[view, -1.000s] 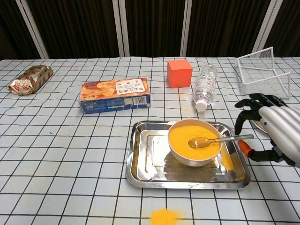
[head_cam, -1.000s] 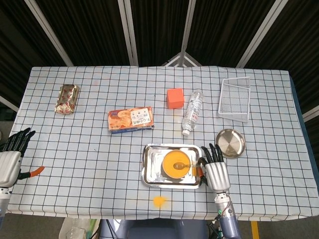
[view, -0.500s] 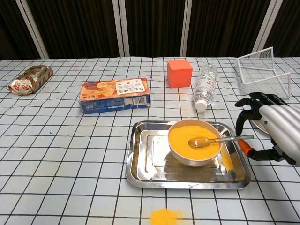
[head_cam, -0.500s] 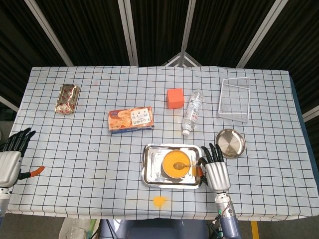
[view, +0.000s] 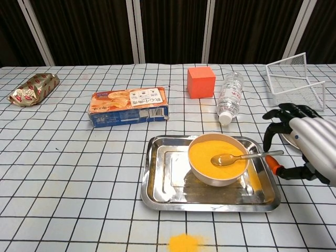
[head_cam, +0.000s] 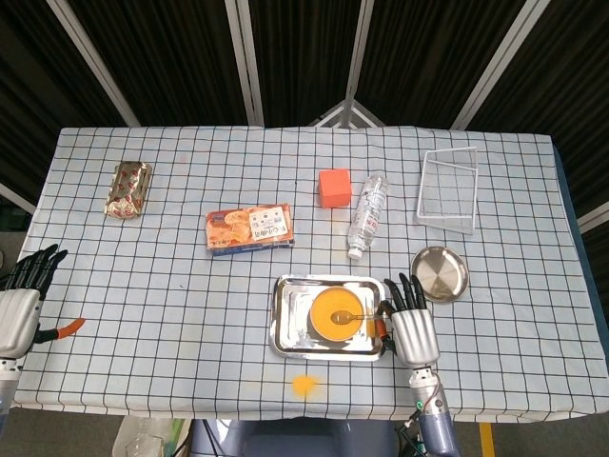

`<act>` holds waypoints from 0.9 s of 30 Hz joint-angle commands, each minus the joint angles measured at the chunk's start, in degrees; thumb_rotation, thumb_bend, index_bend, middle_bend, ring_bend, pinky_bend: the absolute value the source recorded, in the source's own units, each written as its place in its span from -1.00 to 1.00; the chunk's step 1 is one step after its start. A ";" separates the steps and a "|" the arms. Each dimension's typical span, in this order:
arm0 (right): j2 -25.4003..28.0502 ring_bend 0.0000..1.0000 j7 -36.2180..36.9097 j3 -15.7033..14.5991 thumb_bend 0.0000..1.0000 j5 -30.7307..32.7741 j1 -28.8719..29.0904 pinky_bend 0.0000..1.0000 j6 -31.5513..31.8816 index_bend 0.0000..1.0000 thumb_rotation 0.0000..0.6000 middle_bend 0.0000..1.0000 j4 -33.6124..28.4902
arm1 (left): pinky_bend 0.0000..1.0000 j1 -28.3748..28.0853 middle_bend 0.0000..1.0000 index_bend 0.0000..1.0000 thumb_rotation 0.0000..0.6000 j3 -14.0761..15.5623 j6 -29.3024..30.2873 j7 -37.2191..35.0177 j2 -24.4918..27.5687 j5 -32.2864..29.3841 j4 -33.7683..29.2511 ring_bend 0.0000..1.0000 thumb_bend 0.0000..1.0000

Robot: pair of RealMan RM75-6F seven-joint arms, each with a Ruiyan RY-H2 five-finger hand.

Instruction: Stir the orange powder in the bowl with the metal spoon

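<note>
Checked tablecloth (head_cam: 190,305) on table; dark curtains (view: 168,31) behind

Head view overhead, far; chest view low, near (both share tray (head_cam: 285,314) (view: 157,178)).

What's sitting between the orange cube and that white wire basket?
A clear water bottle lies on its side between the orange cube and the wire basket, plain in both views.

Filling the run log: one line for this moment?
right hand: pinching spoon handle | spoon: held over bowl | left hand: idle
</note>
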 commanded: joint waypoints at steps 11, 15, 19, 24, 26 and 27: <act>-0.47 -1.00 -0.11 0.26 -0.01 0.42 0.06 -1.00 -0.36 0.08 1.00 -0.60 0.62 | -1.00 0.00 -1.00 -1.00 1.00 -0.04 -0.03 -0.07 0.01 -0.08 -0.02 -1.00 -0.96; -0.42 -1.00 0.02 0.30 0.03 0.40 0.06 -1.00 -0.34 0.08 1.00 -0.59 0.51 | -1.00 -0.01 -1.00 -1.00 1.00 -0.05 -0.07 -0.08 0.04 -0.12 -0.07 -1.00 -0.96; -0.30 -1.00 0.08 0.28 0.03 0.32 0.04 -1.00 -0.29 0.08 1.00 -0.59 0.36 | -1.00 0.00 -1.00 -1.00 1.00 -0.04 -0.05 -0.06 0.03 -0.09 -0.07 -1.00 -0.96; -0.17 -1.00 0.02 0.23 0.03 0.27 -0.01 -1.00 -0.25 0.08 1.00 -0.59 0.18 | -1.00 0.01 -1.00 -1.00 1.00 -0.04 -0.04 -0.04 0.03 -0.10 -0.08 -1.00 -0.96; -0.12 -1.00 0.00 0.22 0.03 0.27 -0.02 -1.00 -0.26 0.08 1.00 -0.59 0.11 | -1.00 0.01 -1.00 -1.00 1.00 -0.06 -0.04 -0.04 0.01 -0.13 -0.06 -1.00 -0.96; -0.10 -1.00 -0.01 0.21 0.03 0.22 -0.02 -1.00 -0.24 0.08 1.00 -0.59 0.09 | -1.00 0.01 -1.00 -1.00 1.00 -0.06 -0.04 -0.05 0.02 -0.13 -0.07 -1.00 -0.96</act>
